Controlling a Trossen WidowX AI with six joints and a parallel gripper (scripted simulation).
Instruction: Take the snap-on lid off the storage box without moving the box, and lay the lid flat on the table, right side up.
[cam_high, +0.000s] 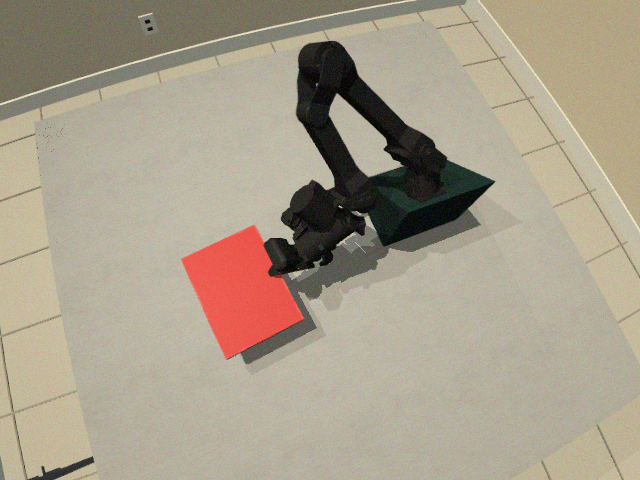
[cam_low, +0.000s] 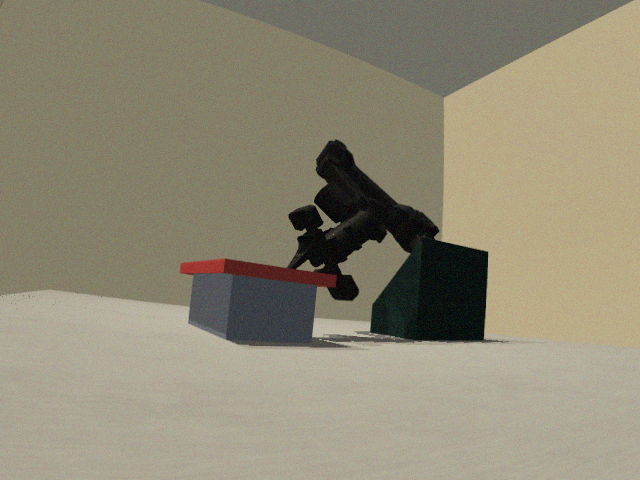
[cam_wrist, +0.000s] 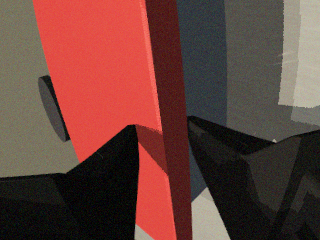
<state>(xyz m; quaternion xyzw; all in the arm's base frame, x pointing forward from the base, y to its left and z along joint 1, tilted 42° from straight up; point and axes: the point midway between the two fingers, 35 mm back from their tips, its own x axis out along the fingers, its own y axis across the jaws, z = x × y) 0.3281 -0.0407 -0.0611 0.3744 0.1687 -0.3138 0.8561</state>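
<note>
The red lid (cam_high: 237, 299) (cam_low: 273, 273) (cam_wrist: 100, 75) lies flat on top of the blue-grey storage box (cam_low: 268, 312) (cam_wrist: 205, 60). No gap shows between lid and box in the exterior view. The lid overhangs the box walls. My gripper (cam_high: 274, 272) (cam_wrist: 162, 128) is shut on the lid's edge on the side facing the arm's base. One finger is on the lid's top face and the other is under the overhang. The lower fingertip is partly hidden behind the lid in the exterior view. In the top view the lid hides the box.
The arm's base stands on a dark green block (cam_high: 439, 219) (cam_low: 452, 294), a short way from the box on the gripper's side. The box stands on the pale grey table top (cam_high: 413, 361) (cam_low: 310, 413). A dark disc (cam_wrist: 54, 110) shows beyond the lid in the wrist view.
</note>
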